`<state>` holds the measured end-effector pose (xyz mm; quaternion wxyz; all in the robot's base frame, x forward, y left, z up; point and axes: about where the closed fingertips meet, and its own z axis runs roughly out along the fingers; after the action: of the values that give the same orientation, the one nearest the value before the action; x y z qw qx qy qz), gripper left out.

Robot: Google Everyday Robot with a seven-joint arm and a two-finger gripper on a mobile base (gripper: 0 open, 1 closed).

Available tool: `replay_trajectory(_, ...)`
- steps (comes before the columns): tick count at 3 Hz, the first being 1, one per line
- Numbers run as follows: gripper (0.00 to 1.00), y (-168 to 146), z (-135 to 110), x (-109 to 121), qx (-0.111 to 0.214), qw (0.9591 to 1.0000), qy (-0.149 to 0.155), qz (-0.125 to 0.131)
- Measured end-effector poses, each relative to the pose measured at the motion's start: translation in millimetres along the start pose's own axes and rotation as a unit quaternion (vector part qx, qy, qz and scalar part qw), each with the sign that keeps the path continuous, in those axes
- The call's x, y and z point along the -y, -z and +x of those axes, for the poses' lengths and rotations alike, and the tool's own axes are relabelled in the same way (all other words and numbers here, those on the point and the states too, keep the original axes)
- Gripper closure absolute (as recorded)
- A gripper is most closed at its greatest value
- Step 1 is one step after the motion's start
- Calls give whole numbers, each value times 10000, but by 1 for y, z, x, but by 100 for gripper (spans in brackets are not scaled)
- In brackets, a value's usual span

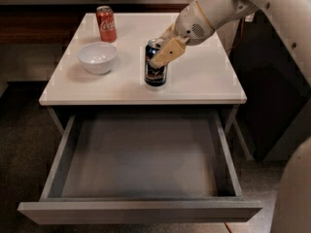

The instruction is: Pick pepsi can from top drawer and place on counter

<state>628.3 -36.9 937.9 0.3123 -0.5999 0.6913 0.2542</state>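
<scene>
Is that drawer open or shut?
Open: the top drawer is pulled out, its bare grey floor showing. The gripper is at the pepsi can on the counter.

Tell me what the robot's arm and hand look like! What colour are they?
The arm is fat, round and creamy white, like smooth tubes joined together. Its wrist has a patch of tiny dots. The gripper, by the pepsi can over the counter, has flat tan fingers.
</scene>
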Motion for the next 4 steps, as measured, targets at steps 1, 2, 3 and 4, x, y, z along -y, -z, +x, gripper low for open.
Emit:
replay_trajectory(1, 75, 2, 6, 18, -189, 9997, -158, 57)
replay_trajectory(2, 53, 0, 16, 33, -289, 9992, -257, 120)
replay_trajectory(3, 29, -6, 25, 44, -289, 9992, -253, 128)
replay_trajectory(4, 1, -14, 27, 49, -464, 9988, -15, 132)
